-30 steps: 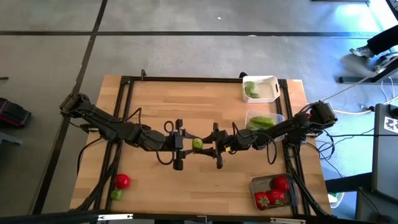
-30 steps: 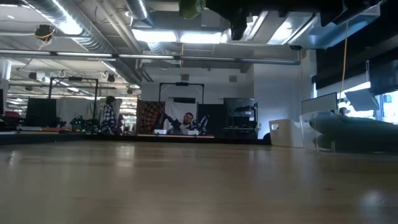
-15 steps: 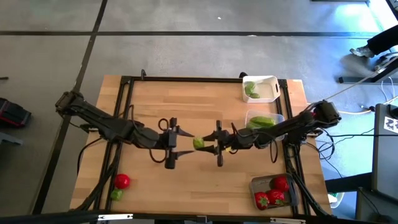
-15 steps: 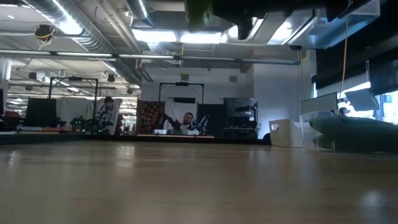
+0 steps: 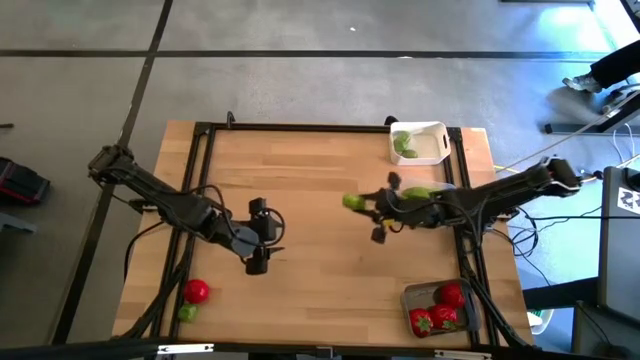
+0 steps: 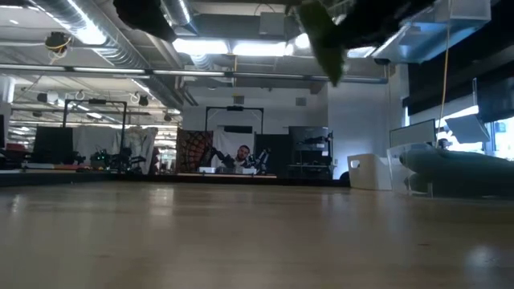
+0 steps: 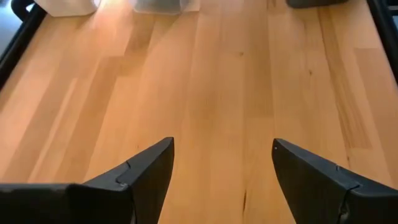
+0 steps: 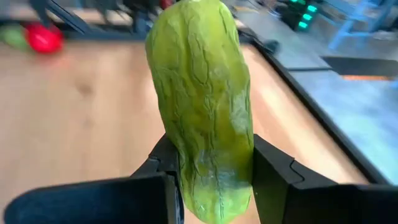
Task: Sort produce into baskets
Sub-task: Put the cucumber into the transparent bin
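Wrinkled, veined, yellow-green pod [image 8: 202,106] standing upright, pinched between the right gripper [image 5: 378,214]'s closed-in fingers [image 8: 277,168] just beside the clear basket [image 5: 440,188], skin texture plain only at the right wrist, while overhead alone places the empty, spread-fingered left gripper [image 5: 262,236] well apart from that basket.

The left gripper [image 7: 221,177] hangs above the bare wooden bench [image 7: 224,81], its two dark fingers [image 7: 146,171] spread wide apart with nothing between them, only pale planks showing in the gap. At the bench's far edge, three baskets are partly visible: the white basket [image 7: 65,6] sits beside the black frame rail [image 7: 18,37], the clear basket [image 7: 158,5] next to it, and the dark basket [image 7: 317,2] stands well apart from both.
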Tool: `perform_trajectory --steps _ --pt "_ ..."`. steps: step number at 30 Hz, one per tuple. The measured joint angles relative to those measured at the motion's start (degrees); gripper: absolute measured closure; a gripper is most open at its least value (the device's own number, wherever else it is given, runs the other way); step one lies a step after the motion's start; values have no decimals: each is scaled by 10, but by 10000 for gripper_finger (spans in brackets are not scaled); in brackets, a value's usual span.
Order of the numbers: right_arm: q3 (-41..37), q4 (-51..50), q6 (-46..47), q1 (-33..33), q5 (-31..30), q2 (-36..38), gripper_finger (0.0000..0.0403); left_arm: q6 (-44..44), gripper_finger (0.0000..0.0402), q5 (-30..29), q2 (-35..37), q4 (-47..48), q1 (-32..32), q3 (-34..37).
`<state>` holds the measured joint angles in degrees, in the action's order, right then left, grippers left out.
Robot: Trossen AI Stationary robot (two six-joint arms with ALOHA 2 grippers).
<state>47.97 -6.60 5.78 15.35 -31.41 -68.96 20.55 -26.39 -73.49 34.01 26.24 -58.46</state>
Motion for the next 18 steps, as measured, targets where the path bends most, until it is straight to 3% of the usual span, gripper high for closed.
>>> perform_trajectory --steps 11,18 --pt "0 -284 56 0 -104 104 297 -10 135 -13 -11 -4 -1 0" --pt "0 -458 188 -2 -129 112 297 -10 135 -18 -11 -4 -1 0"
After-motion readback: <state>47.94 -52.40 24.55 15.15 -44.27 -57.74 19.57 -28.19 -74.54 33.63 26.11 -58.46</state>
